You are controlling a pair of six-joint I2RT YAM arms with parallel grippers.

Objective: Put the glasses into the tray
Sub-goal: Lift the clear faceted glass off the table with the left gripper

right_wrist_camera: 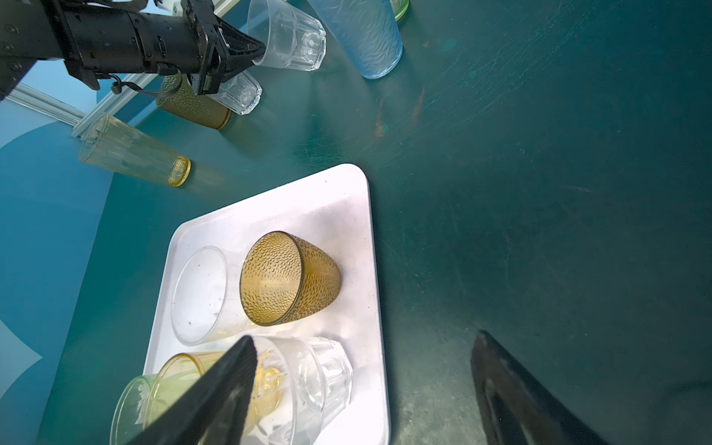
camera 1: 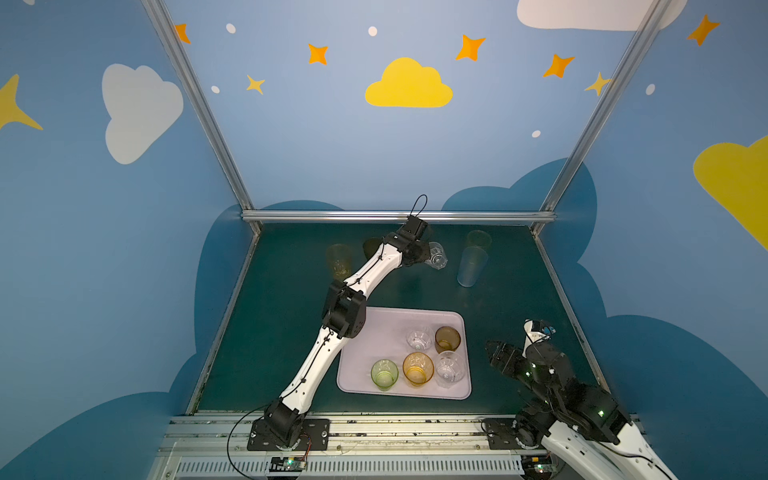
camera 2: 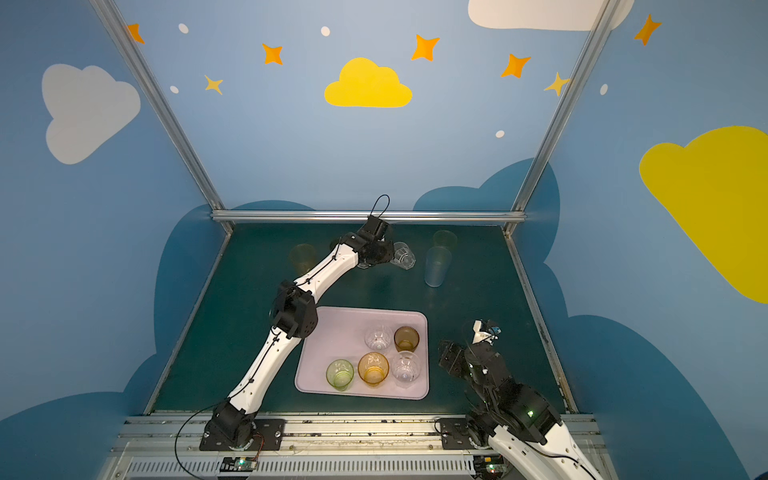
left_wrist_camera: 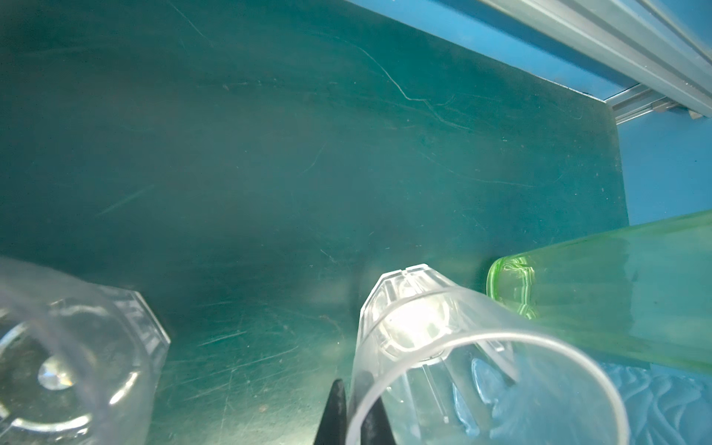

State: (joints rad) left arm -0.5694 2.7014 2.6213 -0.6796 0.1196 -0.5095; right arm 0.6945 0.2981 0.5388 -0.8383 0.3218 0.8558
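Half tray (camera 1: 374,332) bare | left claw (right_wrist_camera: 257,52) clamps clear tumbler (right_wrist_camera: 296,42) | right claw (right_wrist_camera: 362,339) gaping

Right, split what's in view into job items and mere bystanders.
Job: tray, five glasses in it, clear glass gripped by left gripper, second clear glass, loose brown glass, yellow tumbler, pale blue tumbler, green tumbler.
Bystanders: aluminium frame, wall stickers, right gripper, open and empty.

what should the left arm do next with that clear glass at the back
Probably lift it straight up a little. The left gripper is shut on the rim of the clear glass, and a pale blue tumbler stands close beside it. Rising first should clear that neighbour before carrying to the tray, which has bare room.
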